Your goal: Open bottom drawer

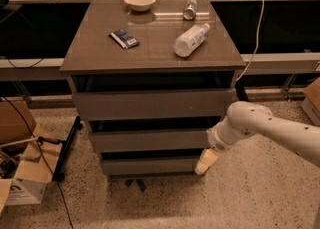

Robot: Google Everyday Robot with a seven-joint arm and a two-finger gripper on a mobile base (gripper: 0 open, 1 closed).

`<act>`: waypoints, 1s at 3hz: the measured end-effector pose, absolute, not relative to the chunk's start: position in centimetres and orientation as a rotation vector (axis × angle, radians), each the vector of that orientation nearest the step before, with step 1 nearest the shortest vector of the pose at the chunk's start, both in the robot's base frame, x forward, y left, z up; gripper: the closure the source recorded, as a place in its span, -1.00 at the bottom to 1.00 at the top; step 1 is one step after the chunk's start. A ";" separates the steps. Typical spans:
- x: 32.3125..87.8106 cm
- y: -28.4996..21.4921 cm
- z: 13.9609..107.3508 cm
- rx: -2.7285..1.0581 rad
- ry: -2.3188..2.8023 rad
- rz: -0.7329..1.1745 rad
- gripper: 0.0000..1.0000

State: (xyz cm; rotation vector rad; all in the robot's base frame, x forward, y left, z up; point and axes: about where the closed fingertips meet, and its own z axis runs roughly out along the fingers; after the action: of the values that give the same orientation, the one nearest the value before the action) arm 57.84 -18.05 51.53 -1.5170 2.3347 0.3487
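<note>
Arm [272, 132] cut off at right frame edge. Gripper [206, 162] at right end of bottom drawer [150, 165], lowest front of cabinet [150, 104]. Contact: cannot tell. Gripper open. Gaps above drawer fronts dark, interiors hidden. Drawer fronts: three. On cabinet counter [100, 55]: one bowl [140, 1], one can [189, 9], one bottle [190, 39], one dark packet [123, 38].

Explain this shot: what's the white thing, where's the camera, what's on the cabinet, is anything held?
The white thing is a mobile robot's single arm, reaching in from the picture's right. One camera looks down at the cabinet's front; where it is mounted isn't known. On the cabinet top lie a bowl, a can, a plastic bottle on its side and a dark packet. The gripper sits at the right end of the bottom drawer, the slimmest front. Nothing is visibly carried.
</note>
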 end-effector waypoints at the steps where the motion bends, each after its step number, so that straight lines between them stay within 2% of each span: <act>1: 57.5 -18.0 50.4 -1.526 2.364 0.314 -1.00; 3: 59.5 -17.2 42.4 -1.492 2.345 0.334 -1.00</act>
State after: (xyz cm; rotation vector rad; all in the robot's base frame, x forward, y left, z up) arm 59.53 -17.16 42.42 -1.4923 2.3452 0.3342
